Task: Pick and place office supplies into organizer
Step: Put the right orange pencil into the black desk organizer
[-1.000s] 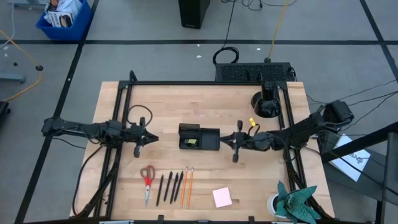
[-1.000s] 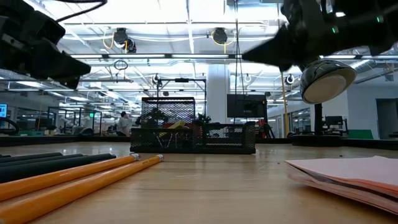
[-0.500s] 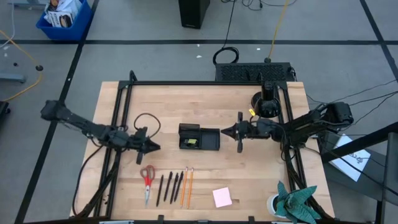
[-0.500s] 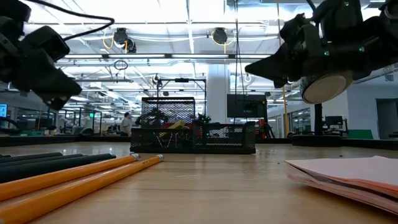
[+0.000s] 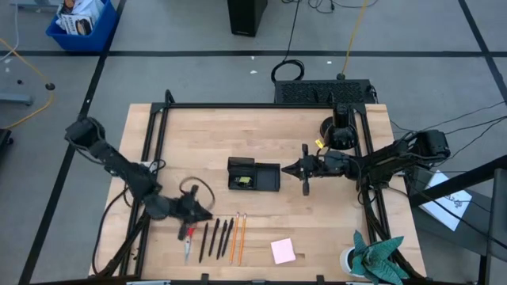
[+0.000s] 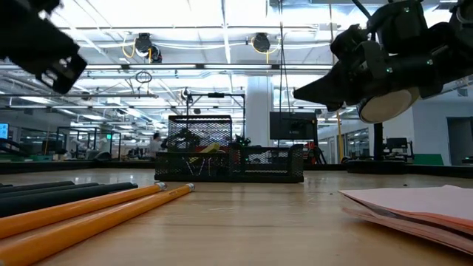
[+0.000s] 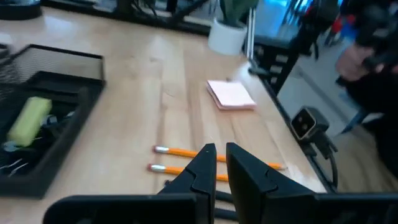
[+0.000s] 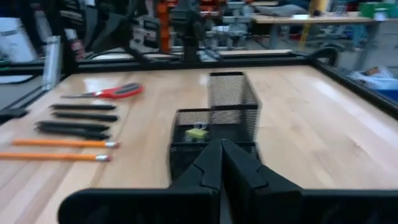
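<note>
Organizer [image 5: 253, 175]: black mesh tray, mid table, w/ a taller bin at one end and low compartments beside it. A yellow-green bit [image 5: 246, 182] lies in a low compartment.

Left gripper [image 5: 207, 214] hangs well above the table near the top ends of the supply row, right by the scissors' red handles. Its fingers [image 7: 200, 169] are almost pressed together, only a thin gap, nothing pinched. Right gripper [image 5: 287, 168] sits just beside the organizer's right end, fingers pressed together, nothing in it.

Near the left gripper, at the table's front edge, the row goes: 1 pair of red-handled scissors [image 5: 188, 240], then 4 thin dark pens [image 5: 215, 238], then 2 orange pencils [image 5: 238, 238]. All lie side by side, not touching the organizer. The left arm covers part of the scissor handles in the high view.

Farther right, 1 pink sticky-note pad [image 5: 283, 251] lies flat, apart from the pencils. 1 plant in a white pot [image 5: 371, 258] stands at the front right corner. 1 black desk lamp stands at the back right, behind the right arm. A black metal frame [image 5: 261, 105] runs round the table. On the floor past the table: 1 blue bin [image 5: 81, 21] w/ papers.
</note>
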`<state>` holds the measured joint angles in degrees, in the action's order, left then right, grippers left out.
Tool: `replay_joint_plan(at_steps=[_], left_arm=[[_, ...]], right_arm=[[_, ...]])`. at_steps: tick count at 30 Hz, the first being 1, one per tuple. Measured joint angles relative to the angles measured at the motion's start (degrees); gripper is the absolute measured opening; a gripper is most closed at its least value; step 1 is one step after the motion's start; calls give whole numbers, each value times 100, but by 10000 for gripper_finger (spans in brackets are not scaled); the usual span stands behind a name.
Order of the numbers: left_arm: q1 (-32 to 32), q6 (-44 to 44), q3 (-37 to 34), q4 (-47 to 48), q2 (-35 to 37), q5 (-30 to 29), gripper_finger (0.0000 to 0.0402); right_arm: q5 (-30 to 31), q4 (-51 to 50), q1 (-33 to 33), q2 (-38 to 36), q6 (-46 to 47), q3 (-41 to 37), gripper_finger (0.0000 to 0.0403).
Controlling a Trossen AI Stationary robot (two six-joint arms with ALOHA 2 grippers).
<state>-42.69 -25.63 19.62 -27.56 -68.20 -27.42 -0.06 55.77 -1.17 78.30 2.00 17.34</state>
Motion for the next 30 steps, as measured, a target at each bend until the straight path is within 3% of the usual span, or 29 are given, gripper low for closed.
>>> replay_joint_plan(at_steps=[7,12,15,21,27,30], left_arm=[[-249,-69,1609,1797,-1095,-156,42],[-399,-77,1948,1742,-1294,-768,42],[-374,-743,2016,1622,-1339,-1014,42],[-432,-1771,2458,1908,-1838,-879,42],[-432,-3194,3676,3428,-2548,-998,42],[-310,-4058,4521,4438,-3005,-746,42]], right_arm=[[-20,17,-36,0,-141,0,0],[-22,9,-214,0,-132,2,0],[-25,-10,-310,0,-157,2,0],[-25,-113,-440,0,-159,4,0],[-12,-127,-559,0,-295,4,0],[-11,-166,-595,0,-251,4,0]])
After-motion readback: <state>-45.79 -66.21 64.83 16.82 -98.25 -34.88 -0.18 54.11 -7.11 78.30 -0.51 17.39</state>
